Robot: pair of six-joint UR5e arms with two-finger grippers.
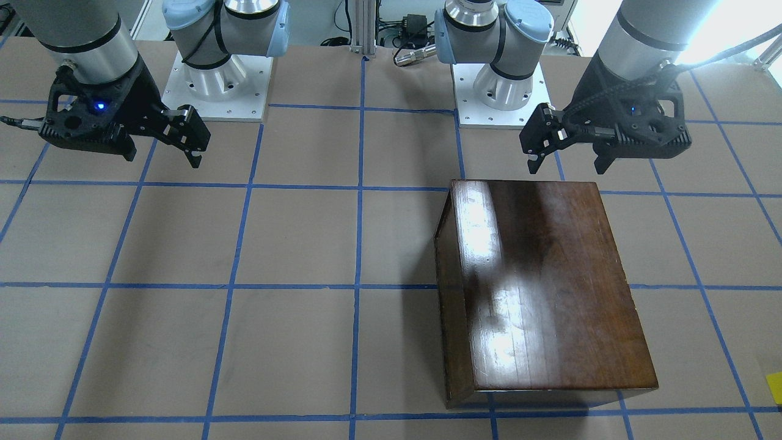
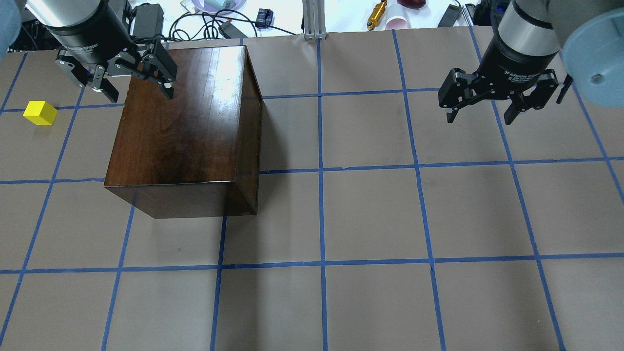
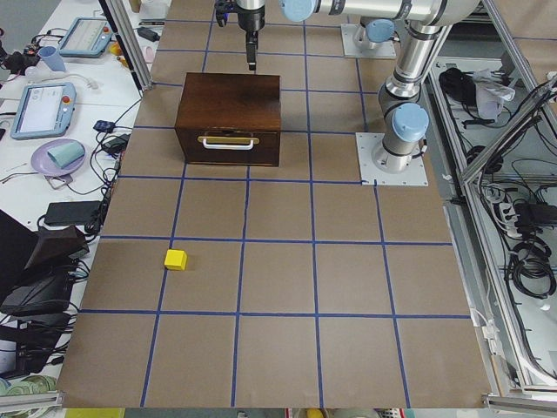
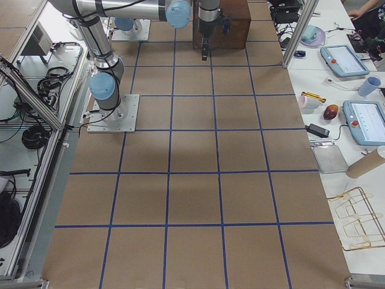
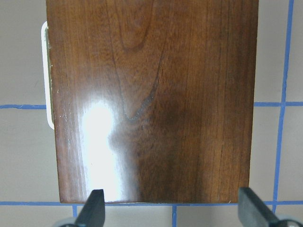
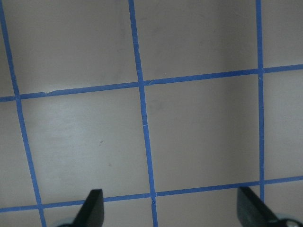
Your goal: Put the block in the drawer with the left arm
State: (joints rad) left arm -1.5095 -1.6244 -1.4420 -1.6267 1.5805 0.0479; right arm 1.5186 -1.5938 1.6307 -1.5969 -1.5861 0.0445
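The yellow block point(image 2: 40, 112) lies on the table to the left of the dark wooden box point(image 2: 180, 131); it also shows in the exterior left view point(image 3: 176, 259) and at the front-facing view's right edge point(image 1: 774, 387). The drawer point(image 3: 228, 146) is shut, its front with a pale handle facing the block's side. My left gripper point(image 2: 131, 83) hangs open and empty high above the box; its wrist view shows the box's glossy top point(image 5: 151, 99). My right gripper point(image 2: 480, 117) is open and empty over bare table far to the right.
The table point(image 2: 370, 219) is brown with a grid of blue tape. Cables, cups and a power brick point(image 2: 146, 17) lie beyond its far edge. Tablets and bowls point(image 3: 57, 157) sit on the side bench. The arm bases point(image 1: 220, 79) stand at the robot's edge.
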